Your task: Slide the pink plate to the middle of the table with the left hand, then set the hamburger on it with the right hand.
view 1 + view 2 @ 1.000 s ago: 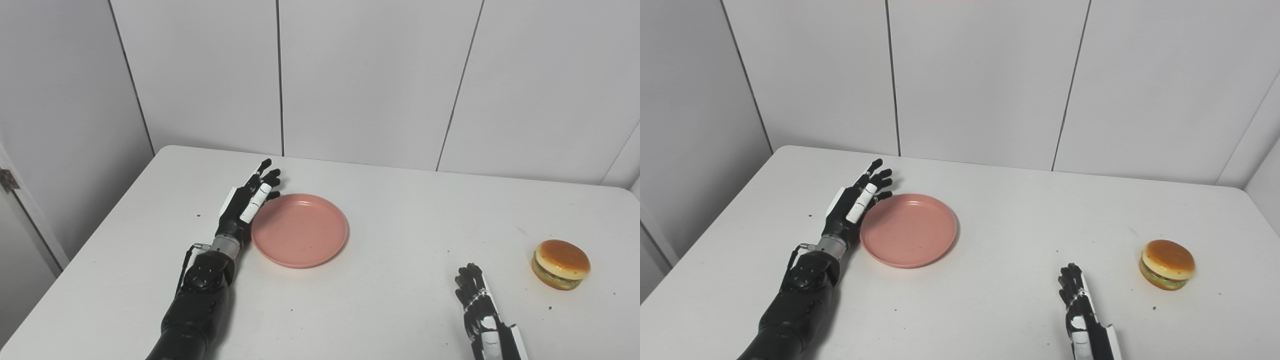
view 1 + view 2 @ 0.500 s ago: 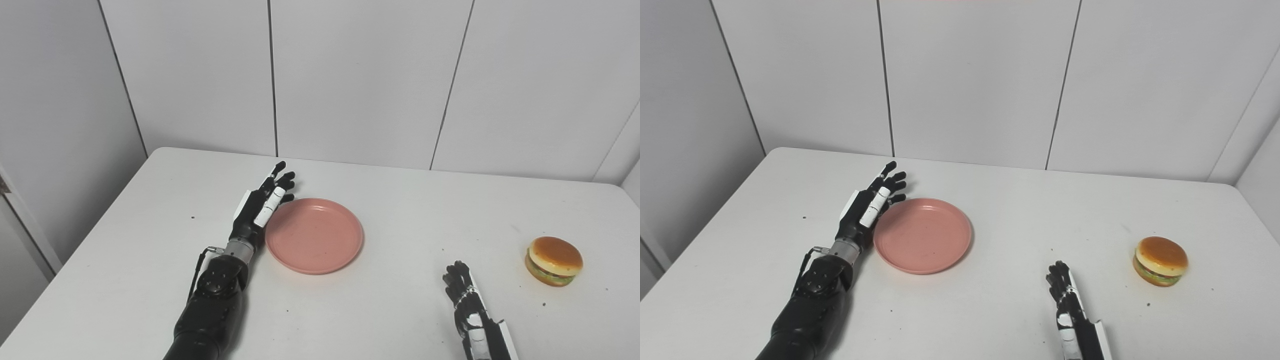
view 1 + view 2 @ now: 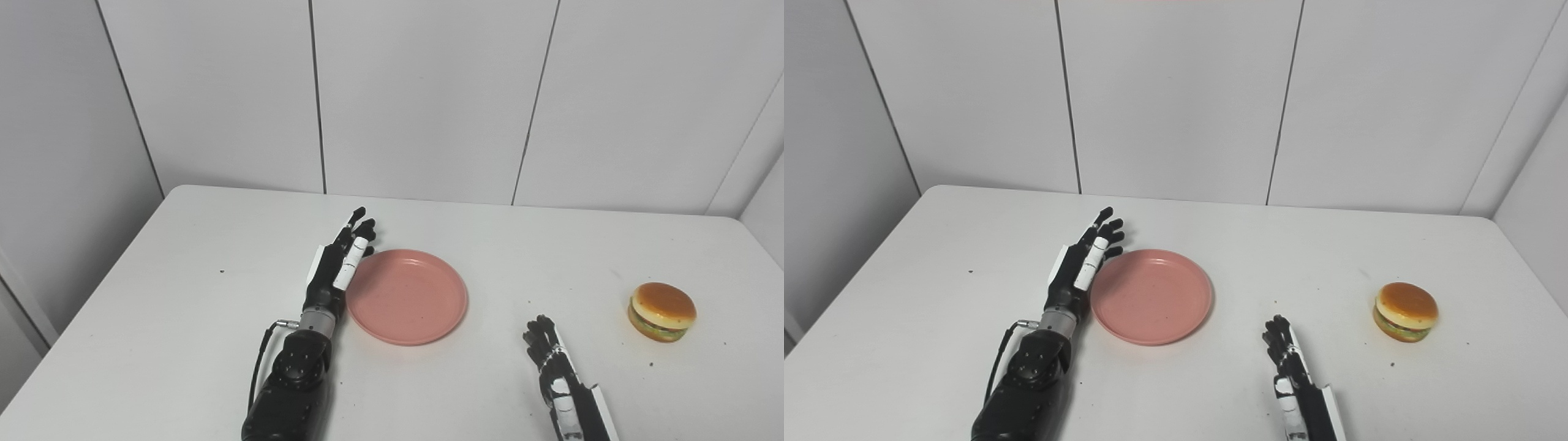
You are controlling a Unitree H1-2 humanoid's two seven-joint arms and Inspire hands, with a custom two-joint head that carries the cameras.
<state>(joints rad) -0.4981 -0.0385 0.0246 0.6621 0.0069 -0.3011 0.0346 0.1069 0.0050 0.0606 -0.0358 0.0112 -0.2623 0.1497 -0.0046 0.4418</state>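
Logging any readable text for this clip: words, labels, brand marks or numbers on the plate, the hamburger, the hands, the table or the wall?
None. The pink plate, the hamburger, the table and the wall panels are bare. The white patches on the left hand and right hand carry no readable marking.

The table is white, with rounded far corners, and it stands against a wall of pale panels. Small dark specks are scattered over its top. A pink plate lies flat on it, a little left of the middle. A hamburger sits directly on the surface near the right edge, well apart from the plate. The left hand rests on its edge on the table, against the plate's left rim. The right hand lies low near the front, between plate and hamburger.
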